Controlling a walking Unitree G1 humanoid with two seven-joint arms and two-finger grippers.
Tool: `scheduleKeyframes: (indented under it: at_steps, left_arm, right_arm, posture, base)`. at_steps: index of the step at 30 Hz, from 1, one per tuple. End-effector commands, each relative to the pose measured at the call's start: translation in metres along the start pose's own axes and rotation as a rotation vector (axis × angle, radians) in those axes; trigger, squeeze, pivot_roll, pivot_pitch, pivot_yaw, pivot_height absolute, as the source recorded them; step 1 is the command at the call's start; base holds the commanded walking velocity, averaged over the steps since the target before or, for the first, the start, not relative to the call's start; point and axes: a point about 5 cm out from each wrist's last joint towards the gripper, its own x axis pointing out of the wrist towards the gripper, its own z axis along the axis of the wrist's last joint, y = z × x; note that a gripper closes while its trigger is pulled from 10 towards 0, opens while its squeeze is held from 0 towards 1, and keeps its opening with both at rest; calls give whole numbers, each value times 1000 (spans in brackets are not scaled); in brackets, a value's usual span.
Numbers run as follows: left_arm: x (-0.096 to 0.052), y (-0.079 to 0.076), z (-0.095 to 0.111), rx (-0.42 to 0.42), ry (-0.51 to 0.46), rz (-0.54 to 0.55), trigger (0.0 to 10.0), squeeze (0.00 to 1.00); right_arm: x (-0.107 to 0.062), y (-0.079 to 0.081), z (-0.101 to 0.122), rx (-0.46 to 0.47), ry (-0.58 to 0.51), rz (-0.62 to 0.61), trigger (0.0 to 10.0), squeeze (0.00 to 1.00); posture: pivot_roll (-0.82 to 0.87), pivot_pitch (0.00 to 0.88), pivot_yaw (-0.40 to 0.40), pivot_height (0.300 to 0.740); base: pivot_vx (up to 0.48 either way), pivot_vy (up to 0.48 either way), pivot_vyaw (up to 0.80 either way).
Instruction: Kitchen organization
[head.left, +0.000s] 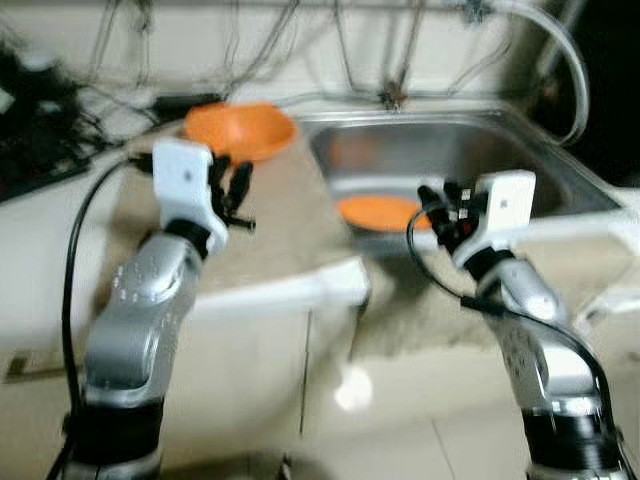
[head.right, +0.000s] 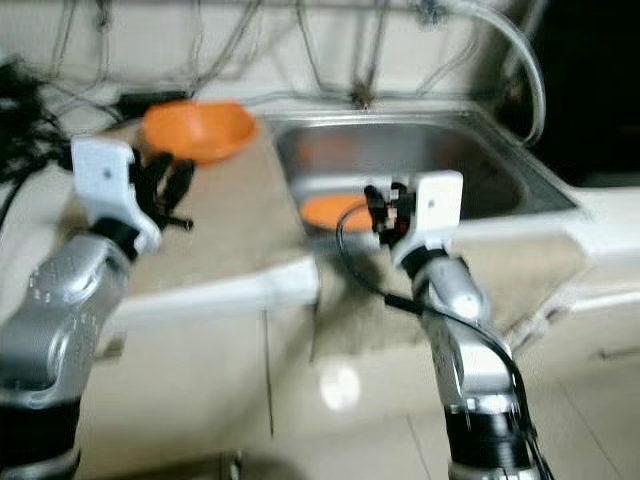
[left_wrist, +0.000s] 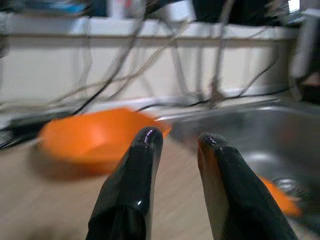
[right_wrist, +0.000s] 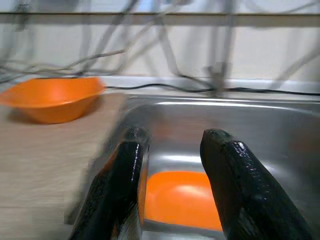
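An orange bowl (head.left: 240, 129) sits on the beige counter (head.left: 280, 220) just left of the steel sink (head.left: 440, 150). A second orange dish (head.left: 378, 212) lies in the sink's basin near its front wall. My left gripper (head.left: 232, 185) hovers over the counter a short way in front of the bowl, its two black fingers (left_wrist: 142, 165) open with nothing between them. My right gripper (head.left: 440, 205) is held at the sink's front edge, just right of the dish, fingers (right_wrist: 227, 160) open and empty.
Loose cables (head.left: 250, 40) hang along the back wall, and a curved hose hangs at the sink's far right. Dark clutter (head.left: 40, 130) sits on the counter at far left. White cabinet fronts (head.left: 300, 380) and tiled floor lie below.
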Motion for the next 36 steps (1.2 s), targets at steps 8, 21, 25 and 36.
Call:
scheduleKeyframes:
  at_steps: [8, 21, 25, 36]
  left_arm:
    - [3, -9, 5, -1, -17, -46, 10000, 0]
    - [2, -8, 6, -6, -25, -32, 10000, 0]
    - [1, -5, 4, -13, -14, -16, 10000, 0]
    - [3, 3, -3, 13, 48, 23, 10000, 0]
  right_arm:
    - [-3, -7, -1, -20, 8, -25, 10000, 0]
    - [-3, -5, -4, -31, 46, 36, 10000, 0]
    - [-2, -7, -3, -45, 47, 51, 10000, 0]
    - [-2, -7, -4, -58, 58, 87, 10000, 0]
  posture:
    - [-68, 0, -27, 740]
    - [-63, 0, -37, 740]
    - [-64, 0, -41, 740]
    - [-63, 0, -41, 740]
  base:
    - [363, 0, 0]
    - [277, 0, 475]
    - [0, 0, 0]
    - [0, 0, 0]
